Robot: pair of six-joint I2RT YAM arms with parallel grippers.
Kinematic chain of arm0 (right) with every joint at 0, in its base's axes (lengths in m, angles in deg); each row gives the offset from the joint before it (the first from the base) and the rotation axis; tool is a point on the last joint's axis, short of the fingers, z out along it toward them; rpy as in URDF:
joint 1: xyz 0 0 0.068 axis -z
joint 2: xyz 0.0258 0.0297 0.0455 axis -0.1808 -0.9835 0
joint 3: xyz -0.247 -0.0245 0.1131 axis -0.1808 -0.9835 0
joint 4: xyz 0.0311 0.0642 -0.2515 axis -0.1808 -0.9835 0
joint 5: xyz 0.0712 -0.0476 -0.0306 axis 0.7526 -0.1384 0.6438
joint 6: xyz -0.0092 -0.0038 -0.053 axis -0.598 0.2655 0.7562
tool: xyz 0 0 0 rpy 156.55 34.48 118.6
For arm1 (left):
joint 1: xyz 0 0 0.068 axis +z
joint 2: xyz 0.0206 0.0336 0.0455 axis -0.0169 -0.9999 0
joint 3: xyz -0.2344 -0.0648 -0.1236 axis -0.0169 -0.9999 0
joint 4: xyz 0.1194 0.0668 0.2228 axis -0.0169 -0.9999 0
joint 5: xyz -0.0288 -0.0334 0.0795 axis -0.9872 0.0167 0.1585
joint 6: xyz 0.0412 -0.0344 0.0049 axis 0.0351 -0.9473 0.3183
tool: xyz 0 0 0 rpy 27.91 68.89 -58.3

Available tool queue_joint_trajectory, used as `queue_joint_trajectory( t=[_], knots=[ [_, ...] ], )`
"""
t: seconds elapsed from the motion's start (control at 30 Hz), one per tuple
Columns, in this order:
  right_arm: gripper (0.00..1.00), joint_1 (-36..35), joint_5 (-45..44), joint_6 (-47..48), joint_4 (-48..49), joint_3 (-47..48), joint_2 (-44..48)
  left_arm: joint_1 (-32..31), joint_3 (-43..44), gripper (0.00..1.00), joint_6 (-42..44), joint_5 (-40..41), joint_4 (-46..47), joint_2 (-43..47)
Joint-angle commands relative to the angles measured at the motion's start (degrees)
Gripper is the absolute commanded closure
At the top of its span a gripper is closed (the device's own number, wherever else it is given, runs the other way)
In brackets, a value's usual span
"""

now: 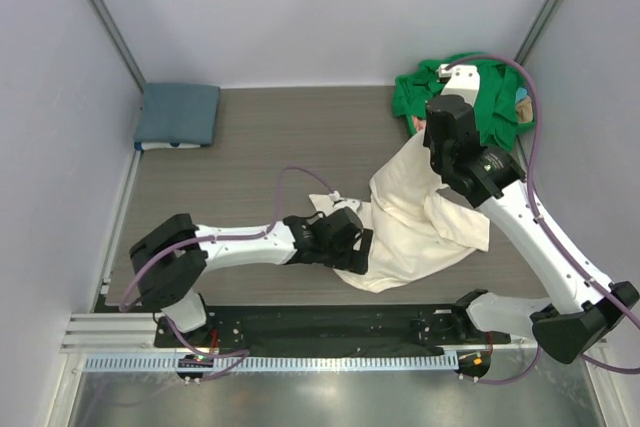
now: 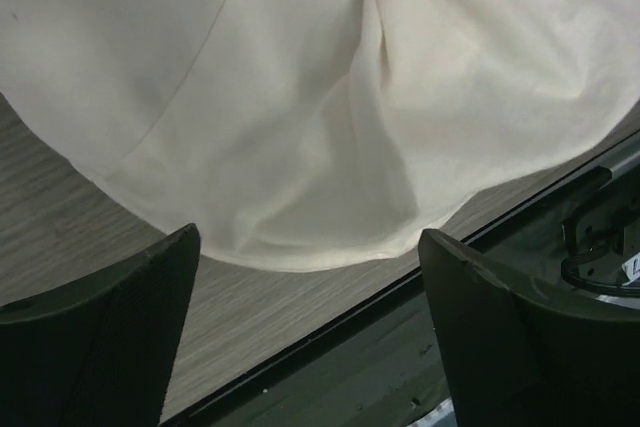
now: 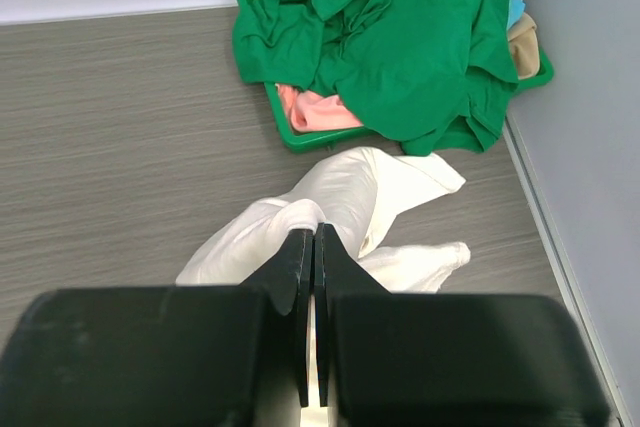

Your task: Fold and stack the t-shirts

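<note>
Right gripper (image 3: 314, 234) has its fingers pressed together on a pinch of the cream t-shirt (image 1: 415, 232), which lies crumpled on the table (image 1: 260, 137) between the arms, one end raised. Left gripper (image 2: 310, 239) hangs spread wide over its near hem, holding nothing. Light, limp cotton will likely sag and slide, so hem corners or shoulder seams look the surest holds.

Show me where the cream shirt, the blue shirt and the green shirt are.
cream shirt (image 1: 420, 222): top view, middle of its body
blue shirt (image 1: 178, 113): top view, middle of the folded top
green shirt (image 3: 400, 37): right wrist view, middle of the heap
</note>
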Motion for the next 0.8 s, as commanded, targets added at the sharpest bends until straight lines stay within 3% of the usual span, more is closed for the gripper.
queue_joint_trajectory(
  t=[0.0,0.07,0.13,0.2,0.23,0.27,0.3,0.37,0.47,0.63,0.7,0.73,0.77],
  knots=[
    [0.99,0.47,-0.52,-1.17,1.96,0.27,2.44,-2.24,3.75,0.14,-5.53,4.40,-4.79,-3.56],
    [0.99,0.55,-0.34,-1.17,1.96,0.36,2.52,-2.24,5.94,0.31,-7.72,3.97,-7.51,-8.57],
    [0.99,0.82,-0.34,-1.17,1.96,0.36,2.52,-2.42,6.39,0.42,-8.95,3.79,-8.23,-11.91],
    [0.99,0.73,-0.25,-1.25,1.96,0.01,2.70,-2.42,6.57,0.63,-9.14,4.49,-8.32,-13.15],
    [0.99,0.82,-0.25,-1.25,1.96,-0.08,2.79,-2.33,7.01,0.81,-9.05,6.58,-10.49,-13.86],
    [0.99,0.82,-0.17,-1.34,1.96,-0.25,2.79,-2.16,9.01,0.93,-8.09,8.69,-12.95,-15.17],
    [0.99,0.91,-0.08,-1.34,1.87,-0.34,2.79,-1.46,10.42,1.00,-7.65,10.97,-15.93,-15.62],
    [0.99,0.99,0.27,-1.69,1.87,-0.60,2.70,0.21,11.84,1.00,-5.11,17.11,-23.50,-14.06],
    [0.99,1.08,1.06,-2.31,2.04,-0.95,2.53,8.28,10.18,1.00,-1.41,20.74,-27.90,-7.91],
    [0.99,1.08,2.82,-4.24,1.78,-2.45,2.09,32.70,12.71,0.98,9.31,27.52,-33.36,5.64],
    [0.99,1.08,4.31,-5.20,1.70,-3.59,1.65,39.21,14.65,0.77,12.82,26.12,-33.28,7.57],
    [0.99,1.08,4.93,-5.47,1.69,-3.85,1.21,39.68,16.48,0.42,13.53,26.81,-34.15,8.02],
    [0.99,1.08,5.80,-6.08,1.78,-4.73,1.12,39.42,17.63,0.31,13.80,27.25,-34.94,8.37]
  ],
)
